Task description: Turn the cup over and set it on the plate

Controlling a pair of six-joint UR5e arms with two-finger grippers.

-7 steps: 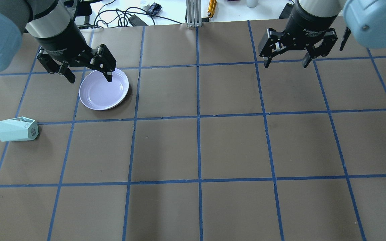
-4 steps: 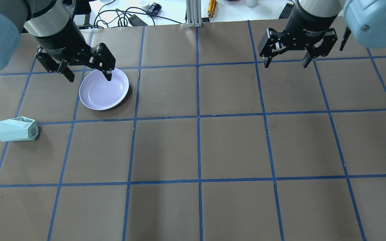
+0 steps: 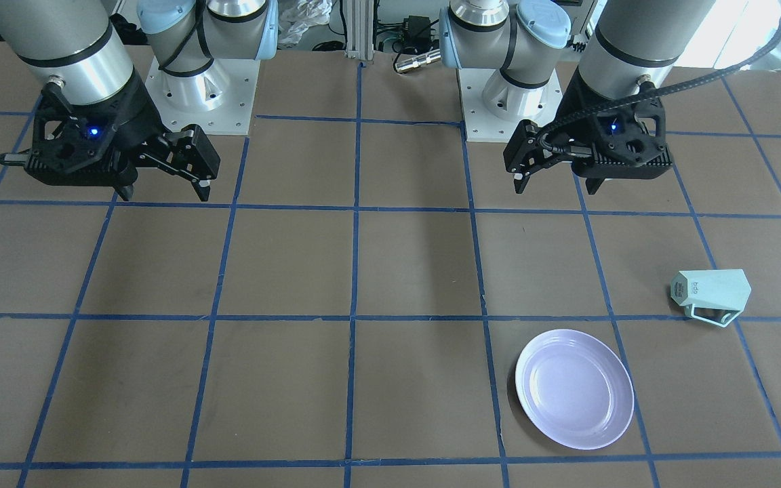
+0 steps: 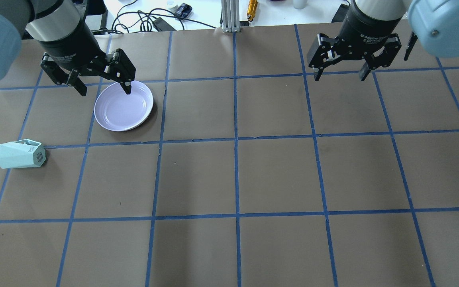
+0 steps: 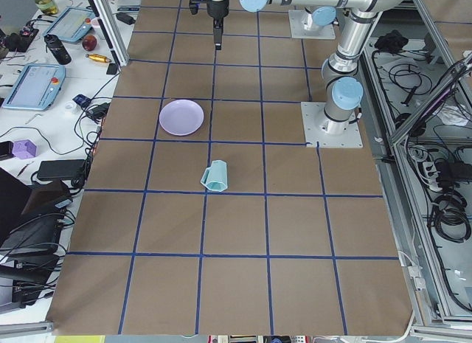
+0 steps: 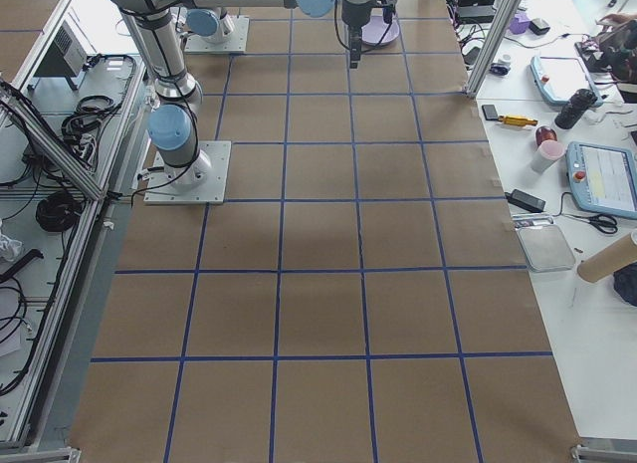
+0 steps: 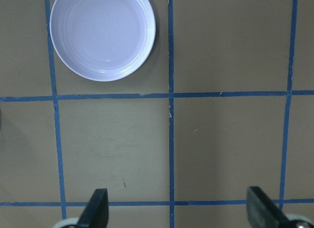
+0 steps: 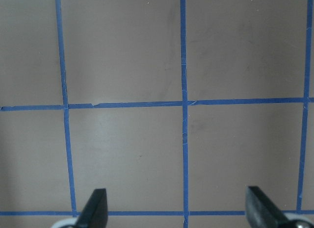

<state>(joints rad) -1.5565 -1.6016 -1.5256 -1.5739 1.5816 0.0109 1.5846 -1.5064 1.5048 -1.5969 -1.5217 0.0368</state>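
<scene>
The mint-green cup (image 4: pixel 20 154) lies on its side on the table's left side, its lettered base toward the centre; it also shows in the front view (image 3: pixel 710 293) and the left side view (image 5: pixel 216 175). The lavender plate (image 4: pixel 124 105) sits empty on the table one grid square further from the robot, also seen in the front view (image 3: pixel 575 389) and the left wrist view (image 7: pixel 103 34). My left gripper (image 4: pixel 105 91) is open and empty, held above the table beside the plate, apart from the cup. My right gripper (image 4: pixel 340 77) is open and empty over the table's right side.
Brown paper with a blue tape grid (image 4: pixel 235 137) covers the table. An aluminium post (image 4: pixel 228 16), cables and small tools lie past the far edge. Both arm bases (image 3: pixel 201 81) stand at the robot side.
My left gripper has shifted slightly toward the far left, still open. The cup, the plate and the right arm have not moved.
</scene>
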